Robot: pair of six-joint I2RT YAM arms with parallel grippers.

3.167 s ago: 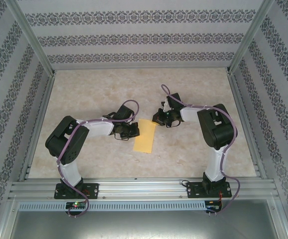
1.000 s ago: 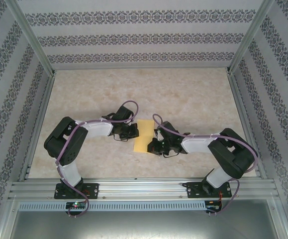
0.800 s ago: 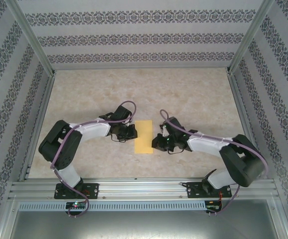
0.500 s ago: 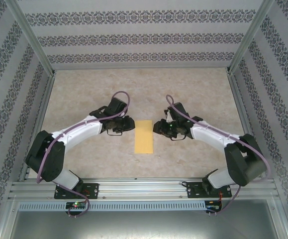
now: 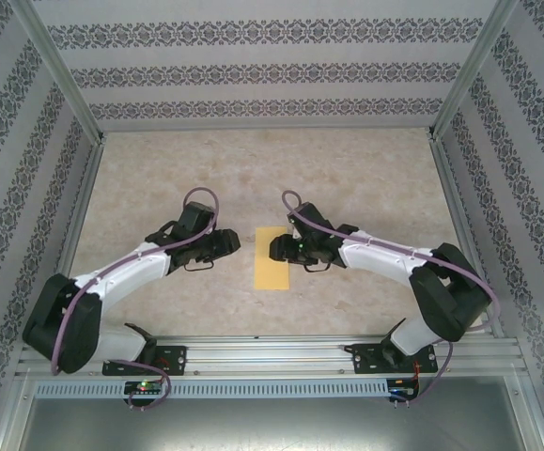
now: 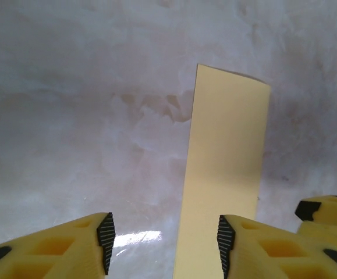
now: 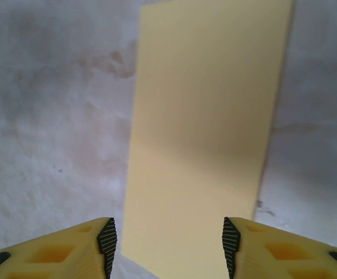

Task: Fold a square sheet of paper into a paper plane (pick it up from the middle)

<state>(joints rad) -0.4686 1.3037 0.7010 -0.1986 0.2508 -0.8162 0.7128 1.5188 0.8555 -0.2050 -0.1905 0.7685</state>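
Top external view: the square sheet of paper (image 5: 272,268), folded into a narrow strip, is seen lying flat on the marbled table (image 5: 365,178) between the arms. The left gripper (image 5: 232,241) is held parted just left of it, with nothing gripped. The right gripper (image 5: 277,249) is spread likewise over the strip's far half, empty.

Left gripper (image 6: 162,247) and right gripper (image 7: 168,244) opened from closed, both moved up from folded sheet (image 5: 272,268)
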